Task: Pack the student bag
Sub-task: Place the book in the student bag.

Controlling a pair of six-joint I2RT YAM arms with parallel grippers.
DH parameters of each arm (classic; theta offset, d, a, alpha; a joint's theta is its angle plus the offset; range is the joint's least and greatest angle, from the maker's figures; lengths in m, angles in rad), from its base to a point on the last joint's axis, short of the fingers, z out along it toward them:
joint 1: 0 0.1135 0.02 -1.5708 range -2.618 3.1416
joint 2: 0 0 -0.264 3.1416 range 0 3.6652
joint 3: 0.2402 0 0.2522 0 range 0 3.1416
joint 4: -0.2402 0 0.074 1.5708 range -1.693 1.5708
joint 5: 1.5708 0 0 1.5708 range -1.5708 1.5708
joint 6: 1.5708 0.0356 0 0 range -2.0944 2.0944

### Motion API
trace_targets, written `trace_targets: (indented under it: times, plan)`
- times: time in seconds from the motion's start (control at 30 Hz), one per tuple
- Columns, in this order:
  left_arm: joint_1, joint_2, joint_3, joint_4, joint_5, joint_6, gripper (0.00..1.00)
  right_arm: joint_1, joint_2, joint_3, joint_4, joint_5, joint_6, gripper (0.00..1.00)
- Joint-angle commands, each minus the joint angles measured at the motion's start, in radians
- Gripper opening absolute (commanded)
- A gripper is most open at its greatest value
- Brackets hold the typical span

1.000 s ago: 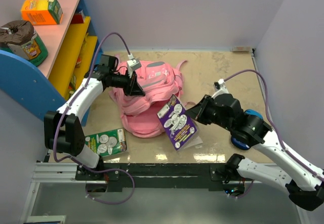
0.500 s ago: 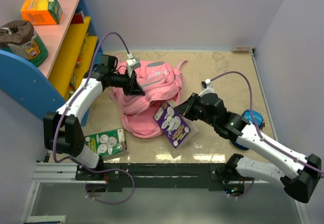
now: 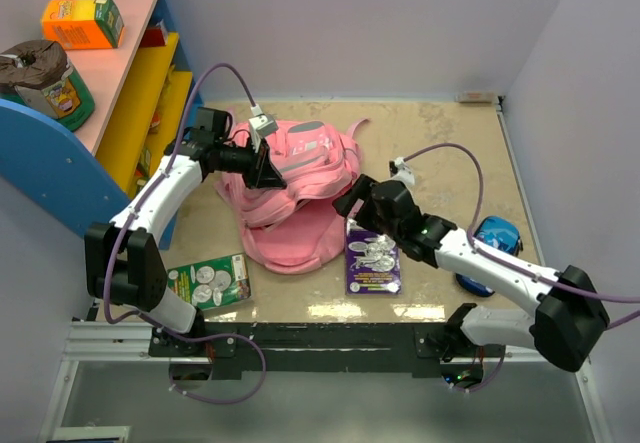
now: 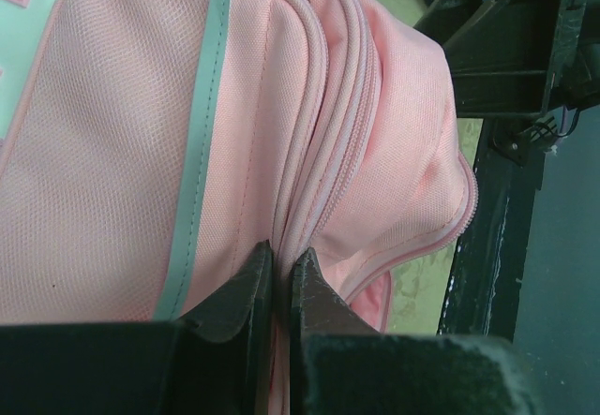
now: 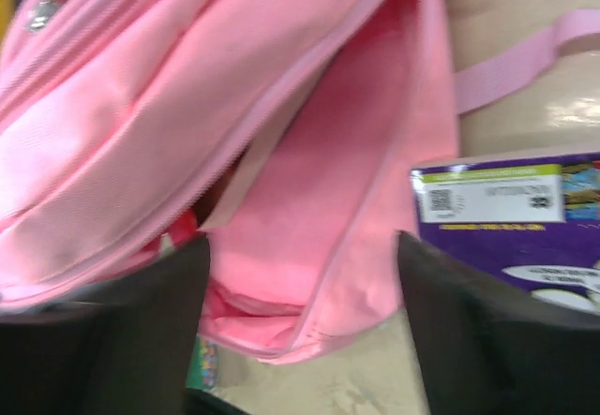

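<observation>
The bag (image 4: 112, 153) is matt pink woven cloth with a fine grainy weave and a smooth grey ribbon stripe (image 4: 204, 125), the purple pack (image 3: 375, 268) looks like glossy printed card, and the table (image 3: 450, 143) is polished, reflective beige.

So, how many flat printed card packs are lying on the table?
2. The purple pack lies just right of the student bag; the green pack lies nearer the arms, to the bag's left. Others may be hidden inside the bag.
</observation>
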Motion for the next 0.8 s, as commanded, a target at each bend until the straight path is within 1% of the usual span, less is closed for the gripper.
trace_targets:
  times: [0.0, 0.03, 0.1, 0.2, 0.37, 0.5, 0.63, 0.67, 0.73, 0.77]
  plan:
    - [0.002, -0.054, 0.025, 0.027, 0.094, -0.04, 0.0, -0.024, -0.062, 0.058, -0.269, 0.157, -0.09, 0.96]
    - [0.001, -0.053, 0.025, 0.025, 0.094, -0.037, 0.0, -0.037, -0.082, 0.045, -0.314, 0.162, -0.09, 0.99]
    - [0.002, -0.051, 0.027, 0.025, 0.093, -0.035, 0.0, -0.078, -0.148, -0.008, -0.35, 0.16, -0.077, 0.99]
    - [0.002, -0.043, 0.027, 0.024, 0.093, -0.034, 0.0, -0.123, -0.191, -0.063, -0.401, 0.136, -0.073, 0.99]
    - [0.001, -0.036, 0.036, 0.018, 0.094, -0.032, 0.0, -0.14, -0.153, -0.118, -0.464, 0.125, -0.041, 0.99]
    - [0.002, -0.034, 0.045, 0.01, 0.092, -0.034, 0.0, -0.14, -0.119, -0.172, -0.374, 0.058, -0.031, 0.99]
    - [0.002, -0.034, 0.064, -0.018, 0.091, -0.017, 0.0, -0.138, -0.052, -0.225, -0.312, -0.002, -0.033, 0.99]
    - [0.001, -0.036, 0.065, -0.021, 0.086, -0.014, 0.0, -0.137, -0.04, -0.238, -0.291, -0.057, -0.035, 0.99]
    - [0.001, -0.036, 0.07, -0.025, 0.083, -0.009, 0.0, -0.136, -0.039, -0.297, -0.164, -0.137, -0.022, 0.99]
    - [0.002, -0.036, 0.071, -0.027, 0.082, -0.009, 0.0, -0.13, -0.035, -0.32, -0.11, -0.227, -0.004, 0.99]
